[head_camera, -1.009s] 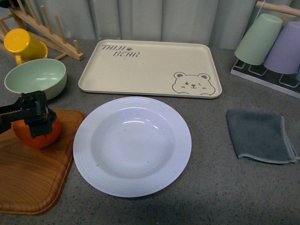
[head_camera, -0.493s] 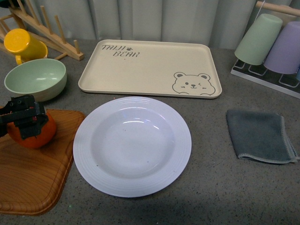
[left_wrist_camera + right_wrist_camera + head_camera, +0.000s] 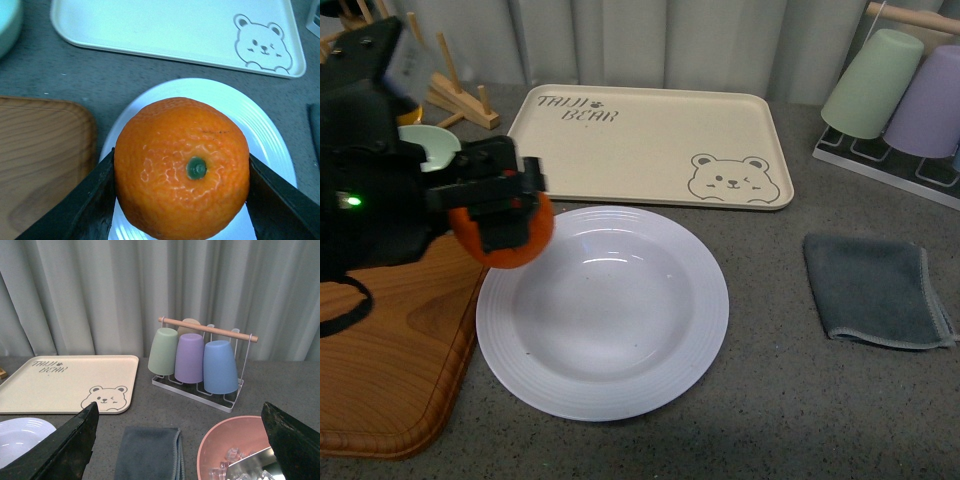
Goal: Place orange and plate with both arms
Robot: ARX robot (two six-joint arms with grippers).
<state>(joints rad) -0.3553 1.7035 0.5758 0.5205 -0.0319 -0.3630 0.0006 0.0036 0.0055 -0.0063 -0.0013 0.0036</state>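
My left gripper [image 3: 502, 215] is shut on the orange [image 3: 535, 240], a bright dimpled mandarin, and holds it in the air over the left rim of the white ribbed plate [image 3: 660, 340]. In the left wrist view the orange [image 3: 181, 167] fills the space between both black fingers [image 3: 75, 210], green stem spot facing the camera, with the plate [image 3: 260, 125] below it. My right gripper [image 3: 180, 442] is open and empty, raised above the grey cloth [image 3: 147, 452]; it does not show in the front view. A part of the plate [image 3: 20, 432] shows in the right wrist view.
A beige bear tray [image 3: 640, 140] lies behind the plate. A wooden board [image 3: 390, 370] is at the left, a pale green bowl [image 3: 432, 148] behind the arm. A grey cloth [image 3: 875, 290] lies right. A cup rack [image 3: 900, 95] stands far right. A pink bowl [image 3: 235, 447] lies below the right gripper.
My left gripper has lifted the orange off the wooden board and carried it right, to above the plate's left rim. The arm now hides the yellow cup and most of the green bowl.
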